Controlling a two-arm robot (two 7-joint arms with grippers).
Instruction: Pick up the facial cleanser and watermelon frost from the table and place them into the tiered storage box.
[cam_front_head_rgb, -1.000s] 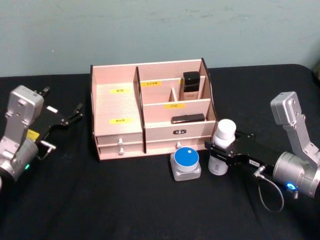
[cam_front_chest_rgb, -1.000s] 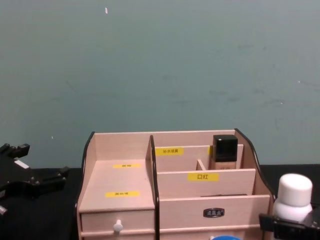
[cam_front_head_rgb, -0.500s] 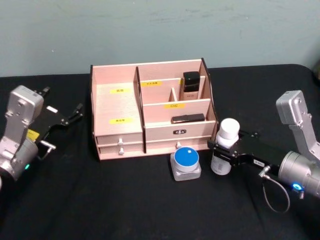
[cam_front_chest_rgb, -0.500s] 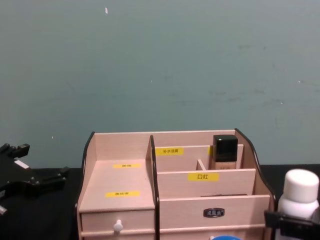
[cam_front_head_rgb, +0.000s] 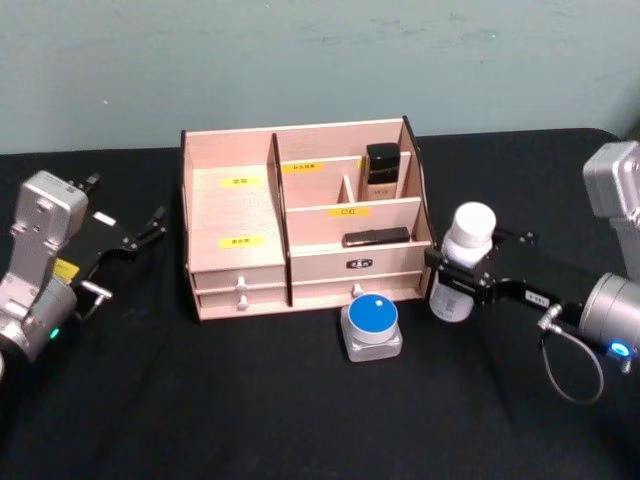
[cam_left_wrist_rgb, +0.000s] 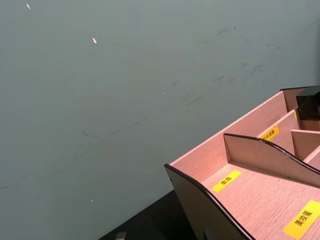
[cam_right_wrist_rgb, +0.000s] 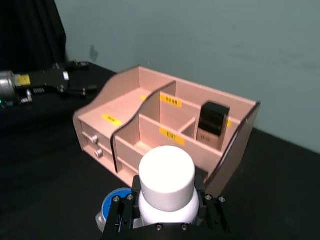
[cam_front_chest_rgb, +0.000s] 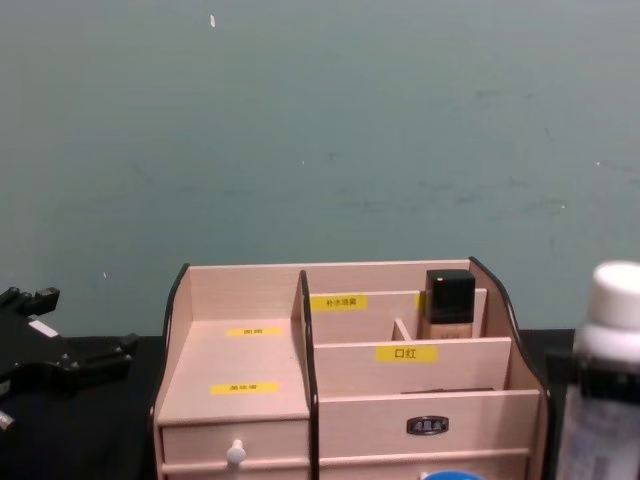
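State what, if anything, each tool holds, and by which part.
The right tool is shut on the facial cleanser, gripping its body just below the cap. The left tool, open beside the tiered storage box, holds nothing.

left tier (cam_front_head_rgb: 232, 212) open above, black-capped bottle (cam_front_head_rgb: 382, 170) back-right

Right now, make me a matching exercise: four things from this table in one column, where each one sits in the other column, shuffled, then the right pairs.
1. facial cleanser
2. watermelon frost
3. black-capped bottle
4. left gripper

A. on the table, in front of the tiered storage box
B. standing in a rear compartment of the box
C. open, out past the box's left end
D. clamped in the right gripper, by the box's right end

Pairs: 1-D, 2-A, 3-B, 4-C.
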